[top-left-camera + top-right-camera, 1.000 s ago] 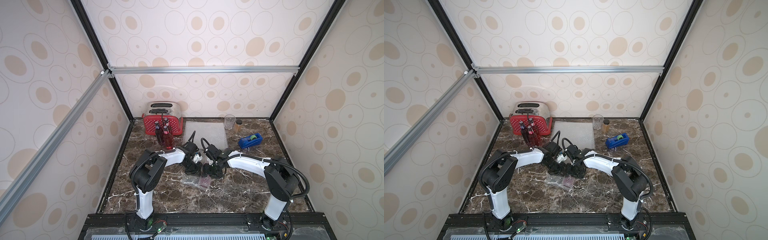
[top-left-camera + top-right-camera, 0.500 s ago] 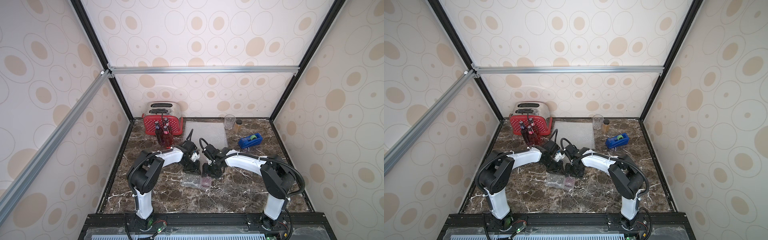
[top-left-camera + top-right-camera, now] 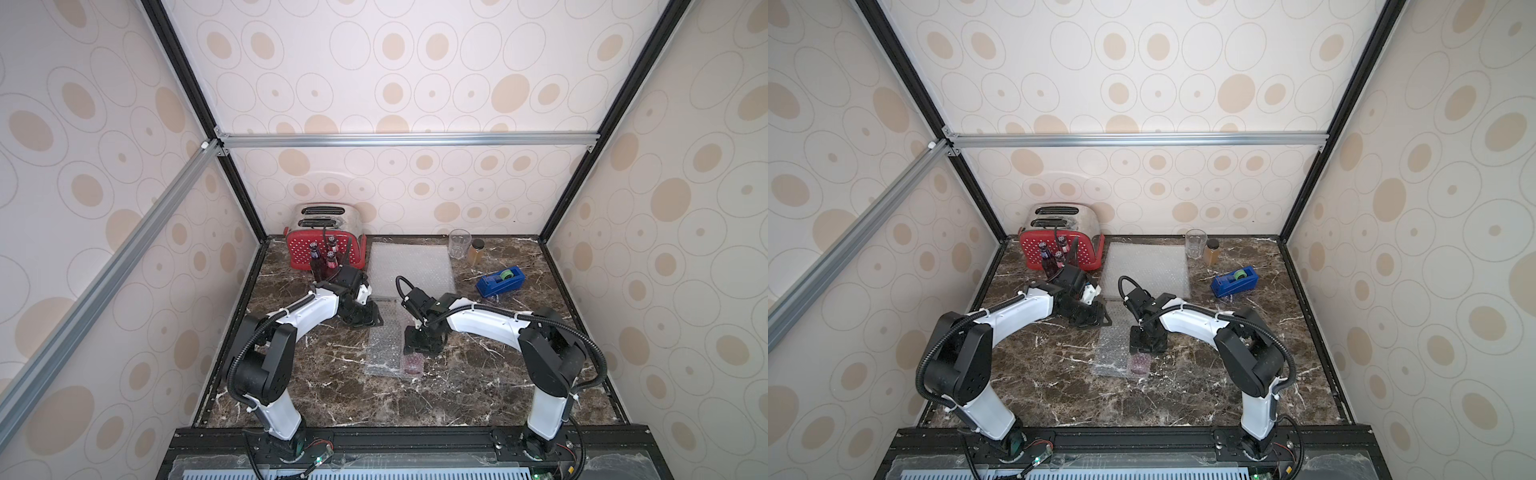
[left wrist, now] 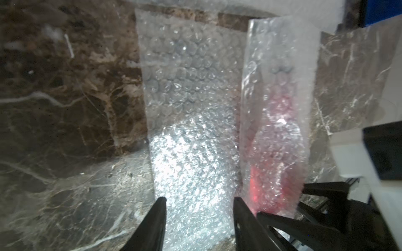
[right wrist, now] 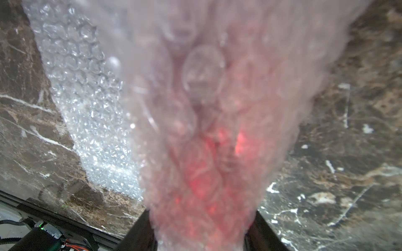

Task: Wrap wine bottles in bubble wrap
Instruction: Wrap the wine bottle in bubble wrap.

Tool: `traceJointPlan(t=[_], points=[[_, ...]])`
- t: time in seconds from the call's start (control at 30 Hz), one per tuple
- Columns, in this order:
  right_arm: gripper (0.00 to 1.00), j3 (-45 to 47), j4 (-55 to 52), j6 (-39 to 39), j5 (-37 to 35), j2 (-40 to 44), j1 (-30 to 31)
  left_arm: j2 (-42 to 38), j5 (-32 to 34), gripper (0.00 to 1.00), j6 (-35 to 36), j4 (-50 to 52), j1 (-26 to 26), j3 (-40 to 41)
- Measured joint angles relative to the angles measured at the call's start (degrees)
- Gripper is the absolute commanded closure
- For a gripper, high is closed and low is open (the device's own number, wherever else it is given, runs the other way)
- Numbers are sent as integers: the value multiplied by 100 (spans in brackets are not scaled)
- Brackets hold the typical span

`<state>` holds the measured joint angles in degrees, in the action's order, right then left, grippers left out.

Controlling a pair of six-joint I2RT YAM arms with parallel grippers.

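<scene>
Fingers of my left claw [image 4: 199, 198] stand apart above the translucent bubble wrap sheet [image 4: 191, 97] in the middle of the brown marble bench [image 4: 65, 104]. My right claw [image 5: 202, 215] clamps its rolled part around a red-pink glass bottle [image 5: 204, 173]; only the top views show three more bottles [image 3: 328, 266] by the far left corner.

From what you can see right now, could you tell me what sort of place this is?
Probably a robot test cell dressed as a kitchen counter: a toaster and drinking glass stand on a marble-look worktop, enclosed by wallpapered panels on aluminium framing.
</scene>
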<state>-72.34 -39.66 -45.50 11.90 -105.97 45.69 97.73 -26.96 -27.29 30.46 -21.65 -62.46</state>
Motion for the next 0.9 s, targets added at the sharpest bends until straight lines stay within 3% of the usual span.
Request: traceJointPlan(t=[0.33,0.67,0.9], points=[[46,-50,-44,37,2,-33,0,496,-63,57,-146,-149,0,212],[46,-61,-61,59,0,-39,0,586,-216,97,-291,-262,0,240],[46,-63,-59,81,7,-42,0,269,-345,100,-289,-256,-33,330]])
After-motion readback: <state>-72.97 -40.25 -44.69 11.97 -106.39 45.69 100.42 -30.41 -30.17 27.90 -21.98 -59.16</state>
